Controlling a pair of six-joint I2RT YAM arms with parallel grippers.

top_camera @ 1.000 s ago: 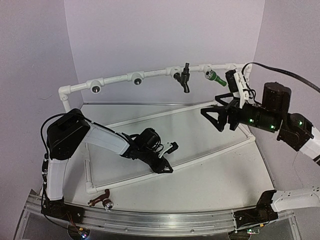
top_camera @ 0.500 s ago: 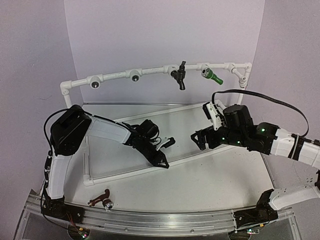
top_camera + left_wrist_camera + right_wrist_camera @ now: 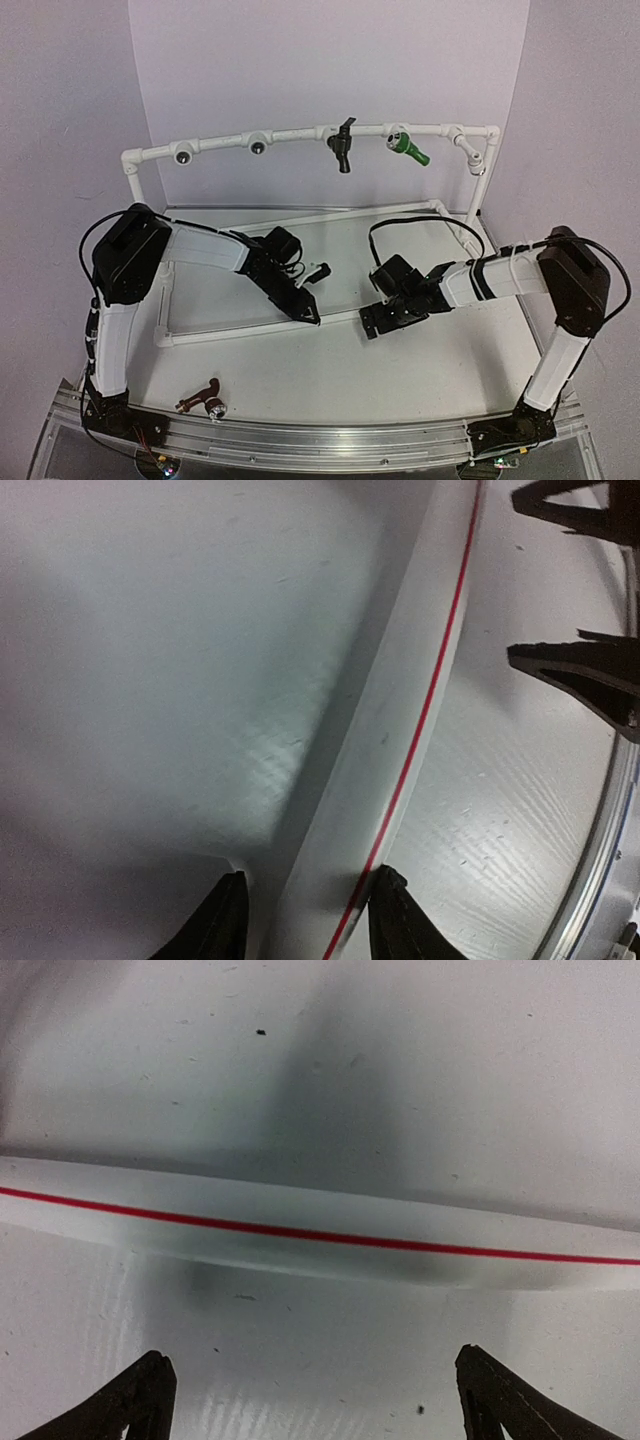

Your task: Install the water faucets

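Observation:
The black faucet and the green faucet sit in sockets on the upper rail of the white pipe frame. The reddish-brown faucet lies loose on the table at the front left, far from both grippers. My left gripper is opening around the frame's front floor pipe, which carries a red line; its fingertips sit on either side of it. My right gripper is open and empty, low over the table just in front of the same pipe.
Two empty round sockets sit on the left of the upper rail. The frame's floor pipes form a rectangle on the table. A metal rail runs along the near edge. The right gripper's fingers show in the left wrist view.
My right arm has come down from beside the rail's right end to the table by the front pipe. My left gripper has shifted left and back, swinging the whole frame with it.

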